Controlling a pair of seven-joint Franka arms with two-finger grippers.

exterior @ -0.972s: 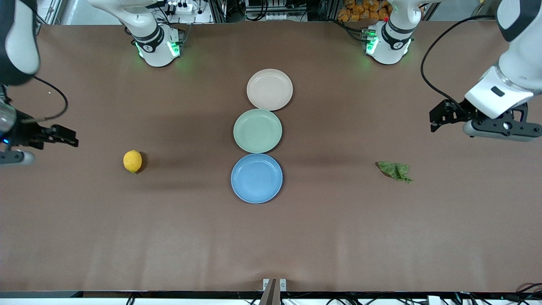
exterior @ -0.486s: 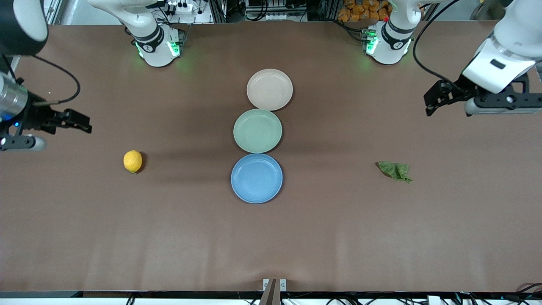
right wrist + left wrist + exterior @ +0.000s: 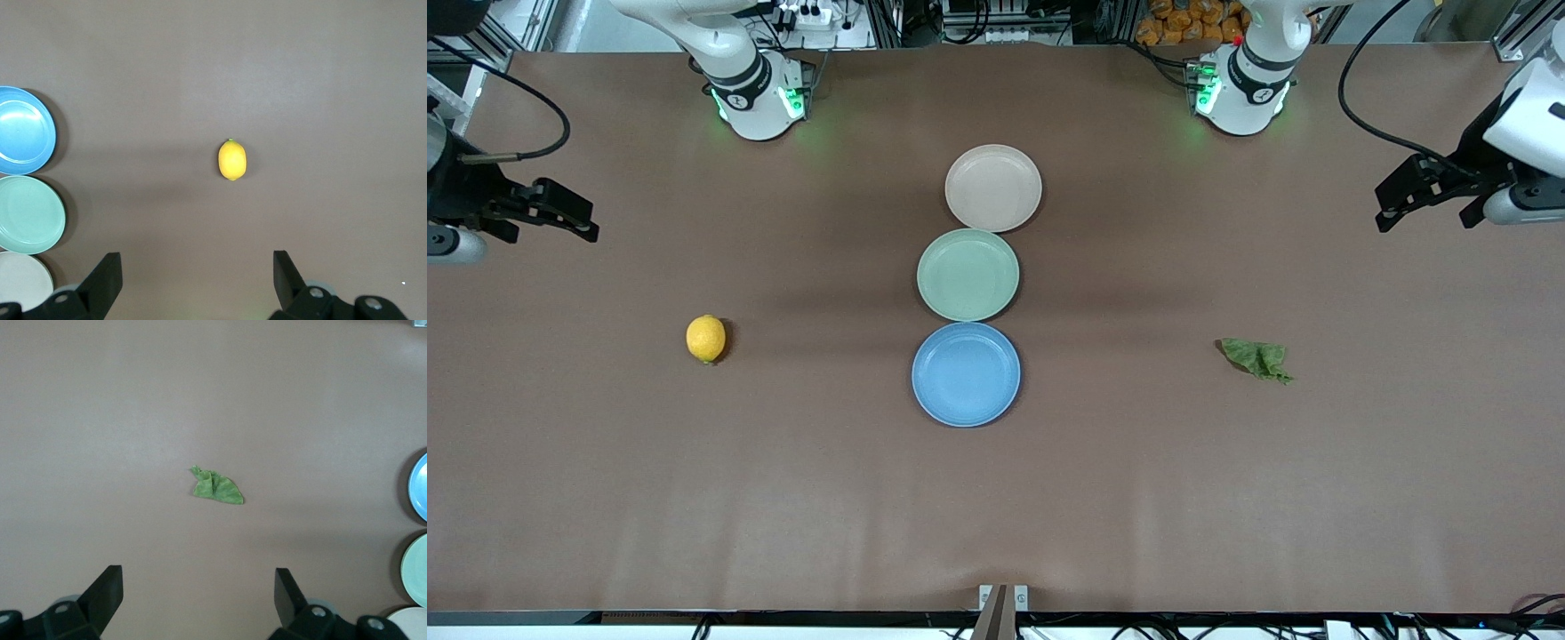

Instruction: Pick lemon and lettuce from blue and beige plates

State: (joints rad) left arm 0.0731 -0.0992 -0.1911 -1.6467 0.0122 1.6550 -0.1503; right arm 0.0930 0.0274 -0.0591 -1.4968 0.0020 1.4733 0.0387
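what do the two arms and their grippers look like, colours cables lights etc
Both arms have glossy white shells with black joint bands, and green lights glow on their bases. The left gripper and right gripper are matte black with angular two-finger jaws, a grey cylinder beside each. A black cable loops to each wrist.

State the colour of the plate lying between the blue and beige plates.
The middle plate is pale green, plain with no pattern; the front view shows it best.

No text, label, brand, number or sign can be read anywhere.
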